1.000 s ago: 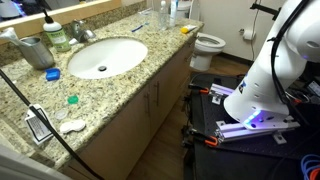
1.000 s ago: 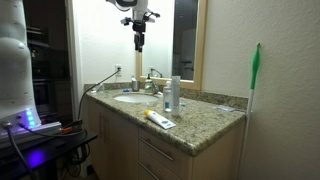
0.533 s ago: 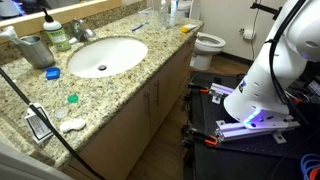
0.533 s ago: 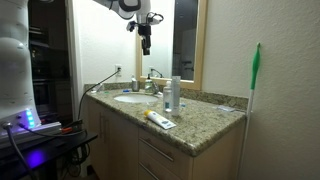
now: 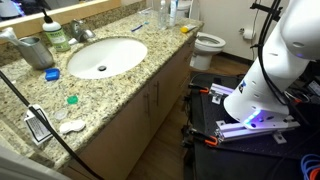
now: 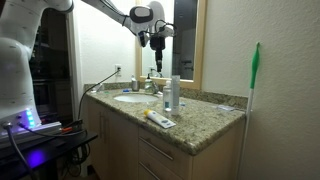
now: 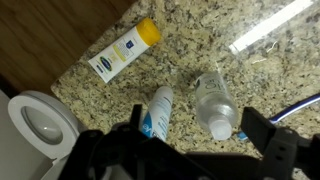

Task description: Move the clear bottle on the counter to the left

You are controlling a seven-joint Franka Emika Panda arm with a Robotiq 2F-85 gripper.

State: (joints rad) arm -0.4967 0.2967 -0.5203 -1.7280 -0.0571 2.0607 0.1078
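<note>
Claw (image 6: 157, 62) hangs in the air over the granite desk (image 5: 120, 90), past the sink (image 5: 105, 57) on the toilet (image 5: 208, 45) side, touching nothing. From the wrist view its two fingers stand spread wide with empty space between them: open, holding nothing.

Clear bottle (image 7: 213, 100) stands upright on the desk beyond the sink, toward the toilet end, below the claw and seen from above with its cap on. White-and-blue bottle (image 7: 157, 112) stands just beside it; whether the two touch I cannot tell. Yellow-capped tube (image 7: 125, 52) lies flat on the granite farther from the sink than both bottles, near the desk's end edge.
</note>
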